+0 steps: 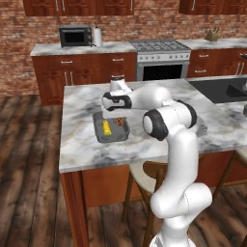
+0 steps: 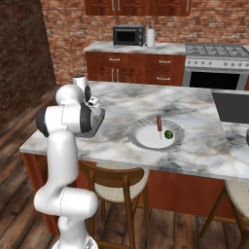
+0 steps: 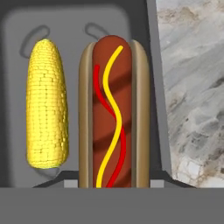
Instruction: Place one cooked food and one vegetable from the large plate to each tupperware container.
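Near the left edge of the desk, toward its front, sits one tupperware container. Inside it a yellow corn cob lies along the left side. A hot dog in its bun is held parallel just to the right, above the tub's right side. Only the corn lies on the floor of the tub, so this container looks to have its vegetable but not yet its cooked food.

The tool hangs directly over the hot dog, pointing down, with its jaws either side of the bun. It is clenched on the bun.

Further right, by the front edge near the middle of the desk, stands the large plate. The cooked food, a reddish-brown stick, lies on its white centre, with a small green ball just beside it. That pair is probably meant for another tub.
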Motion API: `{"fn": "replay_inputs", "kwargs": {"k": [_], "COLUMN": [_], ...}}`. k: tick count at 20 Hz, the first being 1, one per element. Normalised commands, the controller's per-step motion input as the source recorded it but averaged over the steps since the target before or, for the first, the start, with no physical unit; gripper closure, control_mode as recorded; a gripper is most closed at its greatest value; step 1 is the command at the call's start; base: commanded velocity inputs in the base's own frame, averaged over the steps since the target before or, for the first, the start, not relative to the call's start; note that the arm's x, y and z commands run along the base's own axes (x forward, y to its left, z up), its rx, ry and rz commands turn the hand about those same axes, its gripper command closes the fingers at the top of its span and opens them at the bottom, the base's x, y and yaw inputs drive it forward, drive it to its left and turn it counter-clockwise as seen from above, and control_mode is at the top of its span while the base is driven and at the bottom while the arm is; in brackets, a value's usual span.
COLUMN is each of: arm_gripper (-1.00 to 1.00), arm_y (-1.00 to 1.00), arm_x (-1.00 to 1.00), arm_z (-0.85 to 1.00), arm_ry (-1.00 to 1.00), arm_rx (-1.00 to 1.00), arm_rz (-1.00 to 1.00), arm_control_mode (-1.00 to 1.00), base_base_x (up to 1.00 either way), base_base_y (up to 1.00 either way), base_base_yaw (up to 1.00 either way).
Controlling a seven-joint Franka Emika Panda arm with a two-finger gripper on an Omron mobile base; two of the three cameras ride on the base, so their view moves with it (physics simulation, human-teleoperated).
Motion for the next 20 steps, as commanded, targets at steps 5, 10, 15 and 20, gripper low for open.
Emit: {"fn": "replay_inputs", "kwargs": {"k": [5, 10, 15, 20], "arm_gripper": [1.0, 1.0, 1.0, 1.0], "arm_y": [0.1, 0.03, 0.0, 0.0], "arm_x": [0.33, 0.29, 0.02, 0.0], "arm_z": [-0.16, -0.3, -0.35, -0.28], "arm_ry": [0.0, 0.0, 0.04, 0.0], "arm_rx": [-0.05, -0.01, 0.0, 0.0], "arm_rz": [0.0, 0.0, 0.0, 0.0], "arm_control_mode": [-1.0, -1.0, -1.0, -1.0], "base_base_x": [0.0, 0.0, 0.0, 0.0], "base_base_y": [0.0, 0.0, 0.0, 0.0], "base_base_yaw": [0.0, 0.0, 0.0, 0.0]}}
